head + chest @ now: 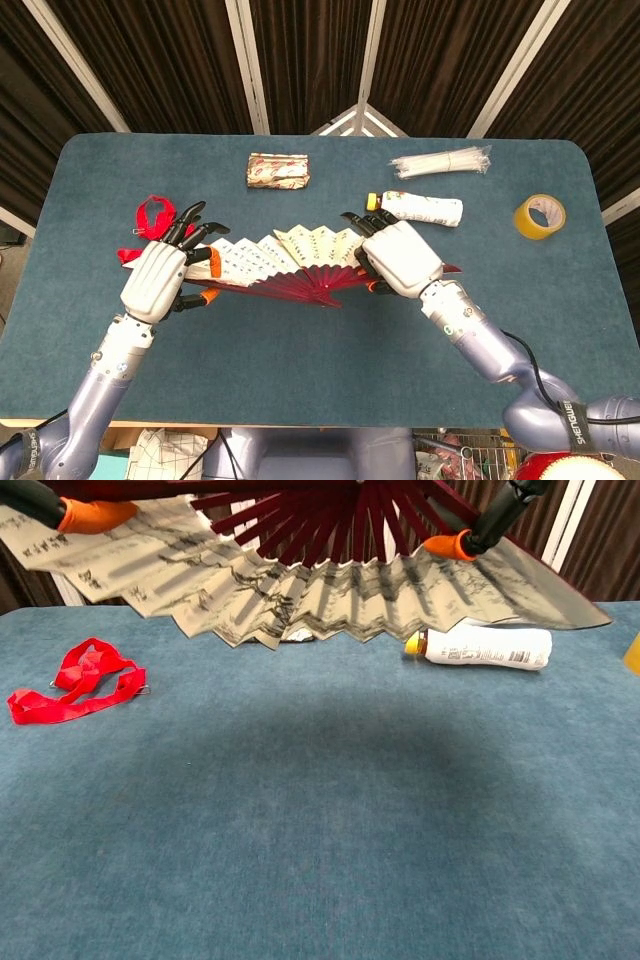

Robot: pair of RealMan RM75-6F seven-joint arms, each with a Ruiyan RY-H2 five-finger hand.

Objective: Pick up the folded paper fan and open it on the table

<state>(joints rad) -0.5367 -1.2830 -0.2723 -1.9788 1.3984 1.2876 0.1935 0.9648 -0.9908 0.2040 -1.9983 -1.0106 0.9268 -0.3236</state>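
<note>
The paper fan (285, 262) hangs spread wide above the table, cream pleats with ink print and dark red ribs. In the chest view the fan (300, 580) fills the top of the frame. My left hand (160, 278) grips its left end stick. My right hand (400, 258) grips the right end stick. Orange-tipped fingertips (452, 546) pinch the paper's right side, and another orange tip (95, 513) holds the left edge. The pivot points toward me, hidden partly by ribs.
A red ribbon (150, 222) lies left of the fan on the blue table (320, 340). Behind it are a wrapped packet (278, 170), a white bottle (420, 208), a bundle of white straws (440, 161) and a yellow tape roll (540, 216).
</note>
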